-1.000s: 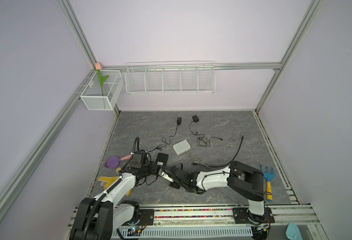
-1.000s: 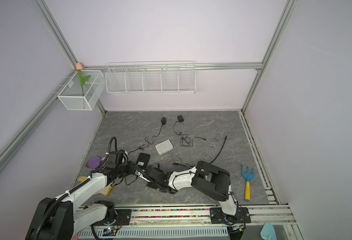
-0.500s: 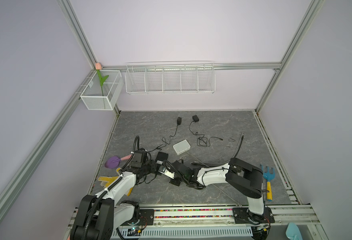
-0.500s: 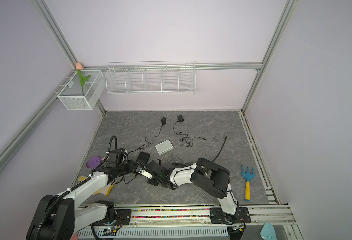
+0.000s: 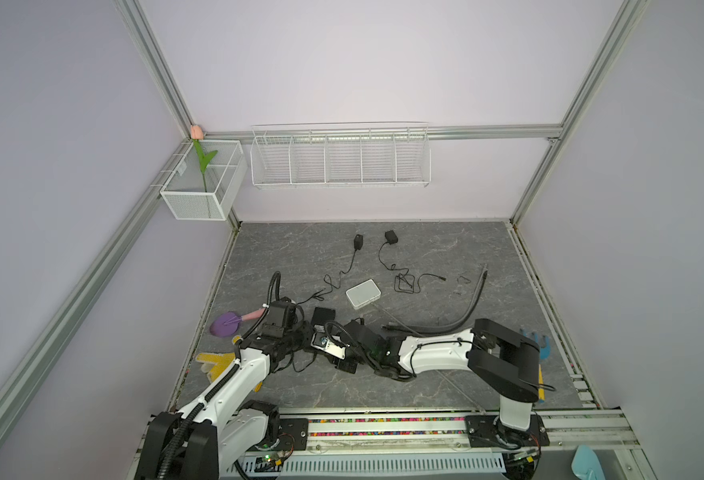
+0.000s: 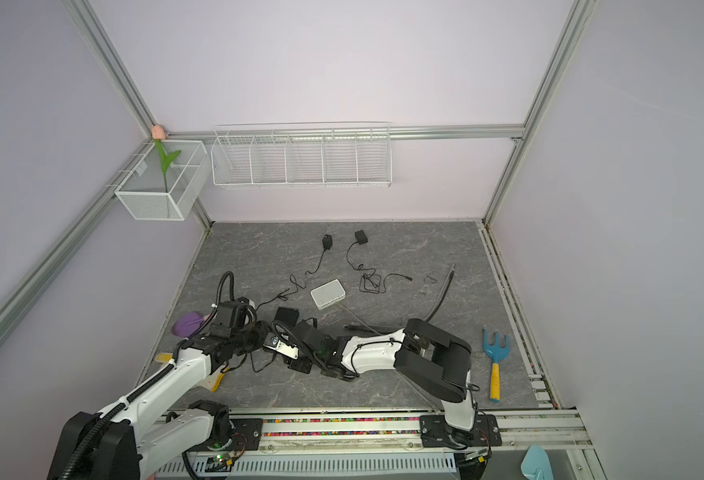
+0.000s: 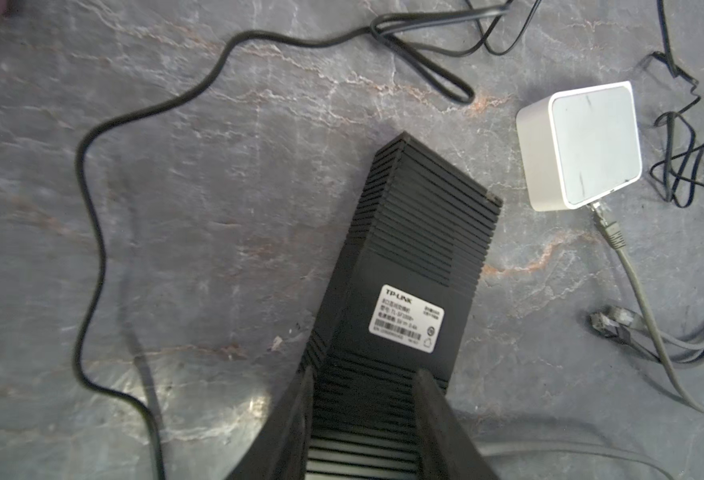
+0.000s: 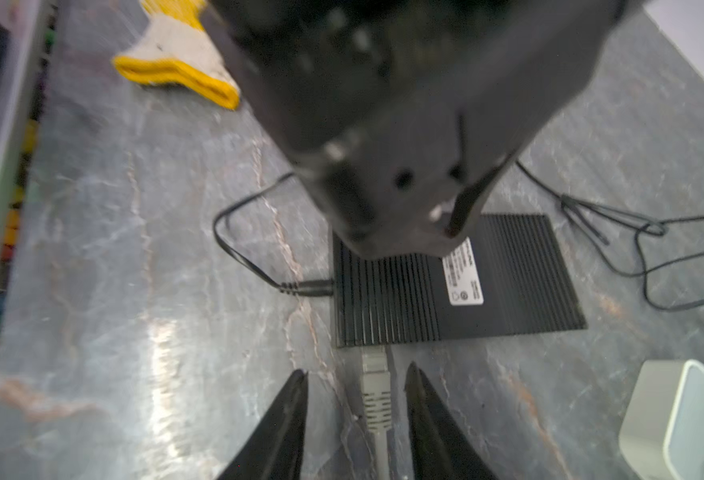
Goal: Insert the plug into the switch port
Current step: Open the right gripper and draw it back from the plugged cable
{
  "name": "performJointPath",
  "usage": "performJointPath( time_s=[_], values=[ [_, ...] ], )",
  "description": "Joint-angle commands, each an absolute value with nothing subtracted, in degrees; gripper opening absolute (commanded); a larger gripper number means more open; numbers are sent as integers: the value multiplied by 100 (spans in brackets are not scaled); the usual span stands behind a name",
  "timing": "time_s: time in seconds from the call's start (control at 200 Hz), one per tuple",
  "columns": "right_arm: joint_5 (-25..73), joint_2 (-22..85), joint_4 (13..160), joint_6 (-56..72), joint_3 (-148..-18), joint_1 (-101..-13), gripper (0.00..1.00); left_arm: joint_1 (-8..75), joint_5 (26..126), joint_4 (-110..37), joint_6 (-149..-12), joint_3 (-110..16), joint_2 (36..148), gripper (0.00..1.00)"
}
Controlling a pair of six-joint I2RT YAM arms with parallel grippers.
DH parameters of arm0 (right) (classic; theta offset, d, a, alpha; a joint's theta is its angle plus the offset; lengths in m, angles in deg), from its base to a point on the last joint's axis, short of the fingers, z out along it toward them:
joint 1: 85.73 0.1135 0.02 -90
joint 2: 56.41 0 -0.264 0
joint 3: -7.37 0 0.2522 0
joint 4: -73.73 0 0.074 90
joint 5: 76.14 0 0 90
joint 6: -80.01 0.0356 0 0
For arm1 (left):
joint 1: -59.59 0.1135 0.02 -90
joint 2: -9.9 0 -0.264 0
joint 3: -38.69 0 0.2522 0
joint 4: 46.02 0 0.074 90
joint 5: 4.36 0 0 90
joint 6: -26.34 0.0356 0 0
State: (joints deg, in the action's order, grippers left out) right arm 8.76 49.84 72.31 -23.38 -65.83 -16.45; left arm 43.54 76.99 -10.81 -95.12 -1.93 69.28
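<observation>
The black ribbed switch [image 8: 508,291] lies flat with its white label up, also seen in both top views [image 5: 322,318] [image 6: 286,318]. The grey plug [image 8: 375,395] lies against the switch's near side, its clear tip at the edge; the port itself is hidden. My right gripper [image 8: 356,370] is open, one finger either side of the plug with a gap on both sides. My left gripper [image 7: 363,372] is open, its fingers [image 7: 300,415] spread over the switch's [image 7: 417,232] labelled face at one end, clamping nothing. A thin black power cord [image 8: 259,266] enters the switch's side.
A white box [image 5: 363,293] [image 7: 591,145] with a grey cable stands beside the switch. A loose black connector [image 7: 608,326] lies close by. A yellow glove [image 8: 180,54], purple scoop [image 5: 225,324], blue rake [image 6: 495,353], black hose [image 5: 466,307] and adapters [image 5: 358,241] lie around.
My right arm has pushed left toward the switch, bringing the plug to its side, and its jaws have come apart off the plug. The left arm has barely moved.
</observation>
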Motion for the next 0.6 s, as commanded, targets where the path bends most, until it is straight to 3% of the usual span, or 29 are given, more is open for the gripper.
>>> performJointPath(
  time_s=[0.0, 0.265, 0.425, 0.595],
  values=[
    [666, 4523, 7860, -2175, -6559, -1651, 45, 4526, 7864, -704, -9582, -458, 6697, 42],
    [-466, 3469, 10129, -1098, -6576, -1931, 47, 4737, 8153, -478, -9582, -572, 5893, 45],
    [-1307, 2825, 12065, 469, -6549, -2065, 49, 4737, 7881, -573, -9560, -582, 5868, 45],
    [-708, 2006, 12857, 1954, -6019, -2027, 48, 4737, 7605, -1034, -9667, -288, 5832, 45]
  ],
)
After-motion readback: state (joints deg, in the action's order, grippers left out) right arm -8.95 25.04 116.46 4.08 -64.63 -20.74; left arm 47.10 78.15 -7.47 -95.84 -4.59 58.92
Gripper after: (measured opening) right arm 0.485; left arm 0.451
